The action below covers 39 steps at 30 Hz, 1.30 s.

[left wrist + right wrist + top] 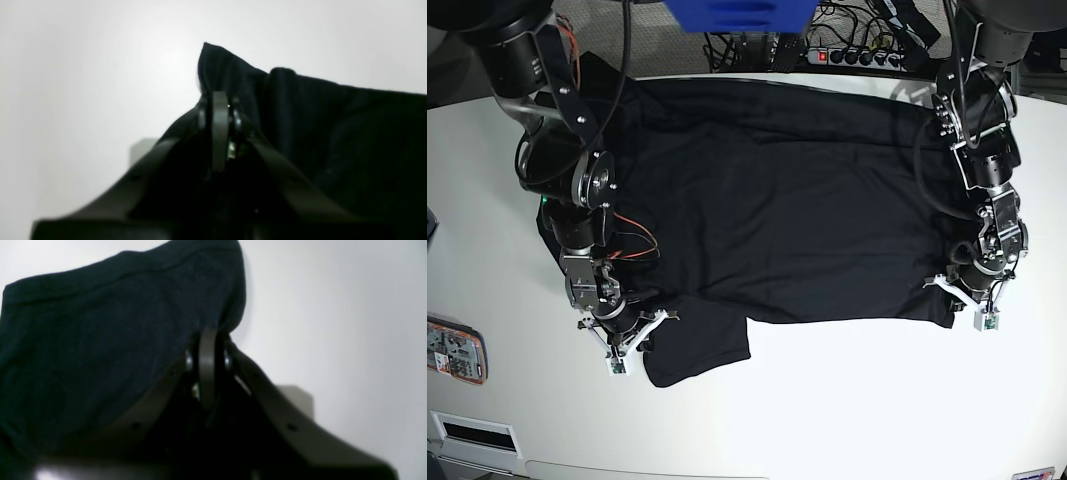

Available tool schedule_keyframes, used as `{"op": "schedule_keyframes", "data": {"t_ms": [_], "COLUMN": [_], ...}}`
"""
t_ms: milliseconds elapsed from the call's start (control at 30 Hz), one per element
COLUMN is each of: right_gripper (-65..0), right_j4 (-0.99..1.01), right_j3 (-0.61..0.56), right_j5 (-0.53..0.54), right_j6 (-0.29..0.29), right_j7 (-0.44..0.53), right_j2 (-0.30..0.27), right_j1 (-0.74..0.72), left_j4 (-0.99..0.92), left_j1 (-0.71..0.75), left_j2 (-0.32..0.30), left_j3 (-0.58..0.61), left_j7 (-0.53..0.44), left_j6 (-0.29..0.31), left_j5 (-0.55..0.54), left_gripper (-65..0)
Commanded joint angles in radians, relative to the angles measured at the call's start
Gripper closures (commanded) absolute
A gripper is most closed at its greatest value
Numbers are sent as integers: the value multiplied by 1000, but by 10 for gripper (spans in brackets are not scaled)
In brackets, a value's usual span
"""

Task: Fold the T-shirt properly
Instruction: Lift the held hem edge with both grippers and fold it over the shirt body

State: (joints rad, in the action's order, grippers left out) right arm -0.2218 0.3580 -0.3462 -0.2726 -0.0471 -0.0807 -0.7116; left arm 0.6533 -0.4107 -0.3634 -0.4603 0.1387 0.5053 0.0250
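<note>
Close before the left wrist camera, the left gripper [218,100] pinches a peak of black T-shirt [333,133] (blurry). At the right wrist camera, the right gripper [208,340] clamps cloth toward ten o'clock. From the base camera, the shirt lies spread on a white table [847,400], grippers at four and eight o'clock.

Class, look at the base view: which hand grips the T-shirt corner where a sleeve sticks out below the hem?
The right hand, image-left; the T-shirt sleeve flap lies beside it.
</note>
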Motion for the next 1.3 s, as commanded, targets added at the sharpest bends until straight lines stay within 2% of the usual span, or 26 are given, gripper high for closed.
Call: {"op": "schedule_keyframes", "data": {"t_ms": [0, 133, 333, 500, 600, 767, 900, 1000, 1133, 1267], "right_gripper": [0, 0, 0, 0, 0, 0, 0, 0, 0, 0], "right_j4": [-6, -6, -6, -55, -224, -604, -833, -993, -1152, -1257], "right_j3": [-3, -3, -3, -1, -1, 0, -1, -1, -1, -1], "right_j5": [-3, -3, -3, -1, 0, 5, 3, 5, 5, 5], "right_j6": [-4, -4, -4, -4, -7, -103, -112, -113, -115, -115], "right_j7": [-18, -18, -18, -23, -127, -350, -469, -589, -644, -646], "right_j2": [-4, -4, -6, -6, -6, 35, 40, 40, 40, 40], "right_j1": [8, 99, 106, 106, 106, 131, 231, 321, 419, 518], "left_j4": [1, 55, 237, 317, 322, 322, 354, 463, 610, 742], "left_j1": [-14, -6, 62, 83, 82, 85, 105, 197, 316, 414], "left_j2": [-7, -32, -32, -32, -32, -32, -27, -12, 5, 11], "left_j3": [-1, -2, -2, 1, -1, -4, -4, 4, 4, -4], "left_j7": [48, 49, 55, 55, 55, 49, 46, 46, 46, 51], "left_j6": [3, 3, 3, 3, 3, 3, 3, 3, 3, 3], "left_j5": [17, 17, 16, 16, 16, 14, -6, -64, -110, -144], "left_gripper": [0, 0, 0, 0, 0, 0, 0, 0, 0, 0]}}
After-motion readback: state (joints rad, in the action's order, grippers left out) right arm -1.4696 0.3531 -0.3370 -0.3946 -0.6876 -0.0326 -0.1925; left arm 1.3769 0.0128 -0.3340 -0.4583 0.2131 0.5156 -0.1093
